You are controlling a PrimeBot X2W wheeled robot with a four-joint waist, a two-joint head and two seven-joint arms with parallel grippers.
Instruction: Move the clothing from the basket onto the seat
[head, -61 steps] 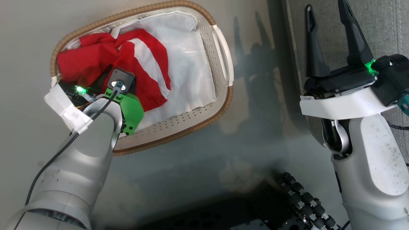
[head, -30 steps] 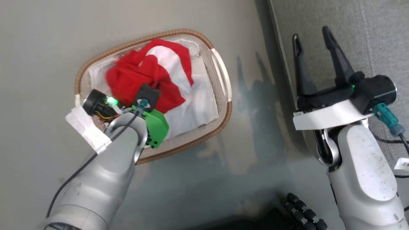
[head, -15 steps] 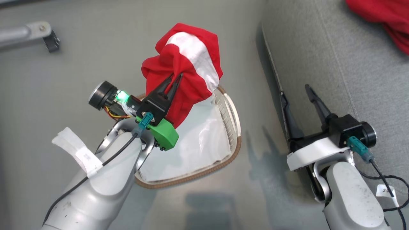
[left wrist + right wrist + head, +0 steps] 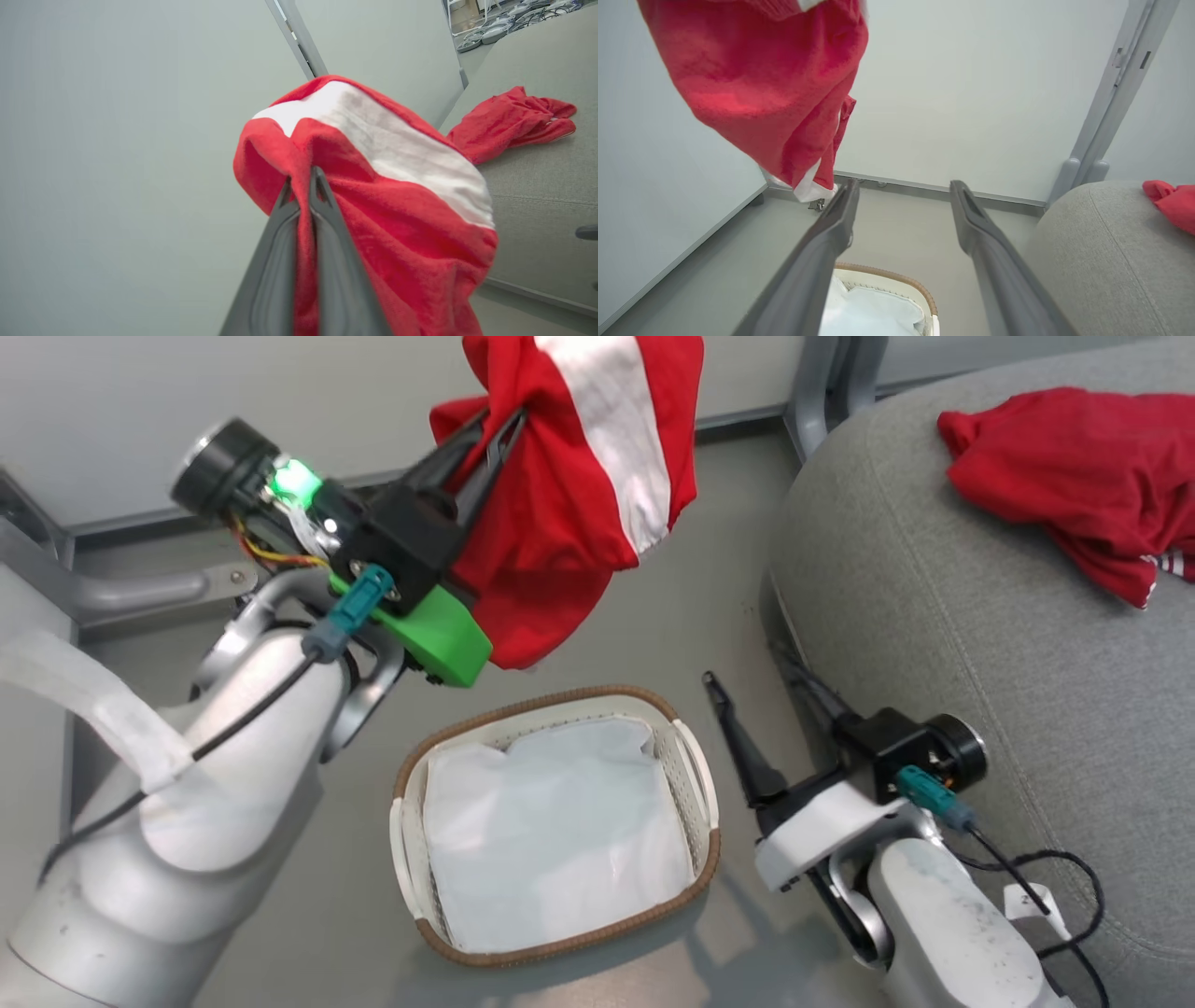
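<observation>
**Left gripper holds red garment above basket; second one on seat**

The left gripper (image 4: 504, 425) is clamped on a red garment (image 4: 579, 504) with a wide white stripe. In the left wrist view the two fingers (image 4: 327, 224) are pressed together with a fold of red cloth pinched between them. The garment hangs bunched in the air, high above the floor (image 4: 644, 635), clear of the basket (image 4: 695, 784) and to the left of the seat (image 4: 934, 644), touching neither.

The basket sits on the floor just beside the seat's rounded corner. Inside it lies a white sheet (image 4: 551, 840); no red cloth in it.

A second red garment (image 4: 1074, 476) lies crumpled on top of the seat, toward its far side, with a bit of white trim at its lower edge.

The right gripper (image 4: 744, 665) is low, between basket and seat, fingers spread apart and holding nothing. In the right wrist view its fingers point toward a pale wall (image 4: 971, 93), with the basket's rim below them and the hanging garment at upper left.
</observation>
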